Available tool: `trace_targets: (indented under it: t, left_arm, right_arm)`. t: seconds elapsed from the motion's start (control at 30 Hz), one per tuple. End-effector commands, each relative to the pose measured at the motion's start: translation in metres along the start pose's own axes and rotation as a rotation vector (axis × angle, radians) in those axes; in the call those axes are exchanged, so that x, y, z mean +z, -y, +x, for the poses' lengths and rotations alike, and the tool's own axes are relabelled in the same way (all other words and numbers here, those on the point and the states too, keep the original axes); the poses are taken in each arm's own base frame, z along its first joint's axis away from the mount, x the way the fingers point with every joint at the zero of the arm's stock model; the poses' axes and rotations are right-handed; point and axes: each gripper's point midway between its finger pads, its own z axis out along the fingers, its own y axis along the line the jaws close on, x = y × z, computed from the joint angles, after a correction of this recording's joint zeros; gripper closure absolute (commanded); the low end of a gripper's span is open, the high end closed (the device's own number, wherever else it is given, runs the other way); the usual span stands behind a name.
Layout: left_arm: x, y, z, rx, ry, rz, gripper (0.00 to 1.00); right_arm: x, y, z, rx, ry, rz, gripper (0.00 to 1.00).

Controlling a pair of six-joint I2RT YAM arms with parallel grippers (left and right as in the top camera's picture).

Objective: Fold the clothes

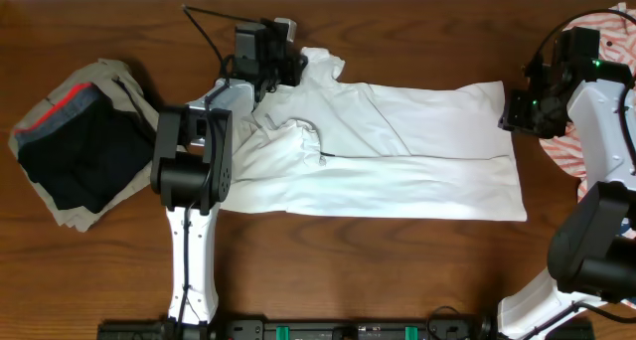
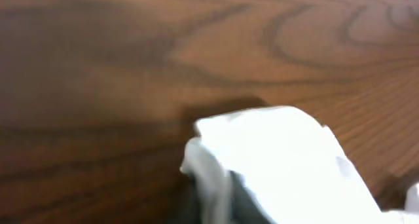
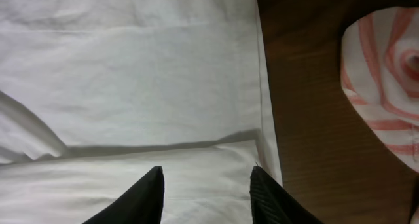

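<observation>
**White shirt spread out, one hand at each end**

Far left on the brown wood-grain counter (image 1: 397, 270) sits a stack of folded garments in grey, red and dark navy (image 1: 79, 146), well apart from my work.

Next come my left fingers (image 1: 288, 67), at the collar end of the long white soft-fabric shirt (image 1: 417, 151). My left wrist camera shows only a blurred lump of white cloth close to the lens with bare wood beyond, so I cannot tell whether those fingers are closed on it or merely resting beside it.

The shirt lies across the middle of the counter, collar to the left and hem to the right. A long crease runs its length, and a sleeve is bunched near the collar. I judge it light, limp and ready to wrinkle. It will sag and slide on the smooth wood, and a one-corner lift would drag the layers askew. The best hold looks like a pinch through all the layers at the edge corners, both ends lifted together.

At the hem, my right fingers (image 3: 149, 196) stand spread apart, gripping nothing, poised over the right edge where an upper layer meets the lower one.

Far right, partly under my right arm, lies a red-and-white striped cloth (image 1: 581, 161), near the shirt but apart from it.

I can read no brand, label or writing anywhere.
</observation>
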Motion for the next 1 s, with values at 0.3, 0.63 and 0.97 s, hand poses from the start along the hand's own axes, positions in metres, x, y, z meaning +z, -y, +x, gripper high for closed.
trace_targets:
  t: [0.3, 0.63, 0.97]
  left_arm:
    - [-0.063, 0.031, -0.063, -0.052, 0.069, 0.161, 0.94]
    - [-0.076, 0.041, -0.061, -0.084, 0.021, 0.157, 0.94]
    - [-0.075, 0.041, -0.052, -0.106, -0.013, 0.153, 0.94]
  right_arm:
    - [-0.007, -0.006, -0.028, -0.047, 0.12, -0.001, 0.75]
    - [0.032, -0.003, -0.079, -0.075, 0.256, -0.003, 0.59]
    - [0.115, 0.004, -0.104, -0.105, 0.287, -0.002, 0.56]
